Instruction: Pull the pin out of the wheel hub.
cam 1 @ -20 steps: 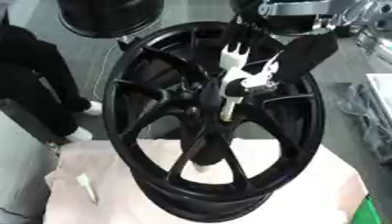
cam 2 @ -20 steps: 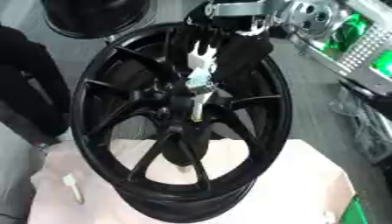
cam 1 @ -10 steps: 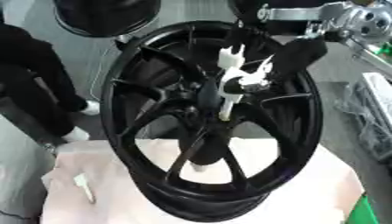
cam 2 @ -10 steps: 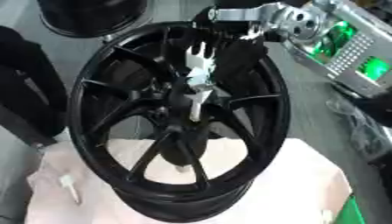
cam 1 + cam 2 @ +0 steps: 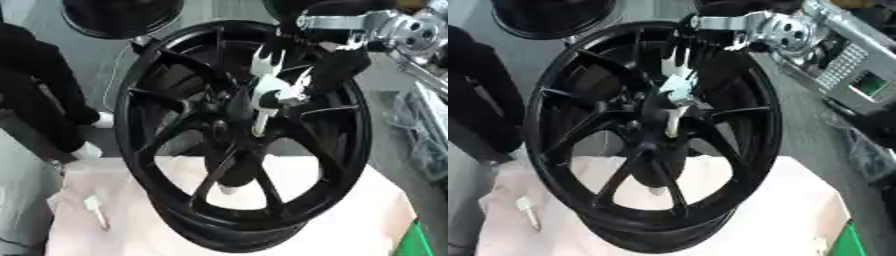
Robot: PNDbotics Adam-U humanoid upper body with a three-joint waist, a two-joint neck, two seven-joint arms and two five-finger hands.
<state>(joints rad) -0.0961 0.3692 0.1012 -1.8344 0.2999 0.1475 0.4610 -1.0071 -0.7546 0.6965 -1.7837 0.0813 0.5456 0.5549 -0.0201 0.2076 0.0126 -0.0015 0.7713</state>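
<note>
The right hand [image 5: 278, 82] comes down from the upper right, its black fingers [image 5: 262, 60] at the blocky white top of the pin [image 5: 260, 119], a slim, smooth, off-white rod that hangs upright in front of the hub. The pin's lower end lies just above the dark centre of the wheel hub [image 5: 229, 131]; whether its tip touches the hub cannot be told. Behind the hand the wrist is black, and past it the forearm carries a bright silver bracket and a round silver joint [image 5: 785, 31] with a glossy machined face.

The wheel [image 5: 245, 135] is a black alloy rim, lying flat, face up, with slender paired spokes fanning from the hub to a wide smooth barrel that shows soft highlights. A small pale stub [image 5: 227, 190] shows below the hub, between the lower spokes. The wheel rests on a pale pinkish padded cloth [image 5: 367, 220] that looks soft and slightly creased. On the cloth at the lower left lies a small white bolt-like piece [image 5: 93, 207], well apart from the wheel. A second dark rim [image 5: 122, 15] lies on the grey floor at the top left. No writing can be read on anything here. The left hand does not show in either view.
</note>
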